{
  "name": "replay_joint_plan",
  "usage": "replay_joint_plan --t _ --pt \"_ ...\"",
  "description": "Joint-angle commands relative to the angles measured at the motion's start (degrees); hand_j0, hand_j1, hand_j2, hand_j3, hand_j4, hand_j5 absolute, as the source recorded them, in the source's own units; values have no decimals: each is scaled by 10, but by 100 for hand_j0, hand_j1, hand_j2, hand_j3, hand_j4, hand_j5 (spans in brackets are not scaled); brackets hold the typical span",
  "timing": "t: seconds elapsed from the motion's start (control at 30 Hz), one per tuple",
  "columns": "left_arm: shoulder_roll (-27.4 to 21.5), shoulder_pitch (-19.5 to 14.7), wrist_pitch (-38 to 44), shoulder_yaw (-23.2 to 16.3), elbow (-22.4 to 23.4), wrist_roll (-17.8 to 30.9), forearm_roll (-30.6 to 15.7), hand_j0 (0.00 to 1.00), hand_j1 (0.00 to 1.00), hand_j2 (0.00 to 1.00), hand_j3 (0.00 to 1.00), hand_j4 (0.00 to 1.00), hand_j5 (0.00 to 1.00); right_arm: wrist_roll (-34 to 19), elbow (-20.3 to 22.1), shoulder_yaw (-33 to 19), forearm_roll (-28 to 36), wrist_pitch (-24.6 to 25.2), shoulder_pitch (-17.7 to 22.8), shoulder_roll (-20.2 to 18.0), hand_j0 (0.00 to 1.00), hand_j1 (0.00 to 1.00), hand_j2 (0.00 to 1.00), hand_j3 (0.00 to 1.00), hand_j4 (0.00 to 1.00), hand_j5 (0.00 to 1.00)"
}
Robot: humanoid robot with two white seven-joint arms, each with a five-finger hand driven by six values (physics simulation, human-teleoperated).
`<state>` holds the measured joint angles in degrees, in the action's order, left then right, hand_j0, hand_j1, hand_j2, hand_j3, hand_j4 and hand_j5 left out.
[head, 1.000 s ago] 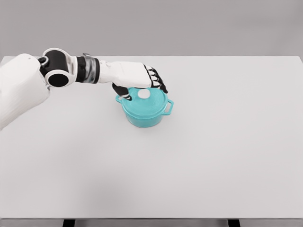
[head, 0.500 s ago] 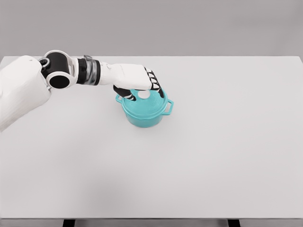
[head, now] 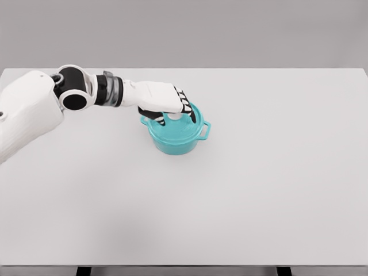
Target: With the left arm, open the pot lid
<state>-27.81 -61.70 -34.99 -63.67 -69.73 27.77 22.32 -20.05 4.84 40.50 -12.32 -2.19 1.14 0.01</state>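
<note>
A teal pot (head: 174,141) with two side handles stands on the white table (head: 259,184), a little left of the middle and towards the back. Its teal lid (head: 183,129) sits flat on the pot, with a white knob (head: 175,118) at its centre. My left hand (head: 170,112) reaches in from the left and lies low over the lid. The thumb is on the knob's left side and the black-tipped fingers (head: 187,108) curl down on its right, but the hand is still open around the knob. Part of the lid's rear is hidden under the palm.
The left forearm (head: 109,92) stretches across the table's back left, just above the surface. A grey wall runs behind the table's far edge. The pot's right handle (head: 205,129) sticks out towards the right.
The left hand has sunk lower onto the lid and its fingers have curled in around the knob. The pot and lid have stayed in place.
</note>
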Motion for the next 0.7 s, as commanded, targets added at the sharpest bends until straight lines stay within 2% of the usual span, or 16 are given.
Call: replay_joint_plan --t 0.0,0.17,0.3,0.47,0.6,0.67 --pt "0 0 0 -1 0 1 -1 76 76 76 76 76 76 0 0 0 0 0 0 0 100 100 100 100 100 100" --pt "0 1 0 -4 -1 1 -1 72 72 72 72 72 72 0 0 0 0 0 0 0 100 100 100 100 100 100" --pt "-1 1 0 -3 -1 1 -1 61 61 61 61 61 61 0 0 0 0 0 0 0 100 100 100 100 100 100" --pt "-8 0 0 1 -1 1 -2 39 39 39 39 39 39 0 0 0 0 0 0 0 100 100 100 100 100 100" --pt "-12 -2 0 6 -1 1 -3 32 32 32 32 32 32 0 0 0 0 0 0 0 100 100 100 100 100 100" --pt "-34 -2 0 18 -4 1 -3 32 32 32 32 32 32 0 0 0 0 0 0 0 100 100 100 100 100 100"
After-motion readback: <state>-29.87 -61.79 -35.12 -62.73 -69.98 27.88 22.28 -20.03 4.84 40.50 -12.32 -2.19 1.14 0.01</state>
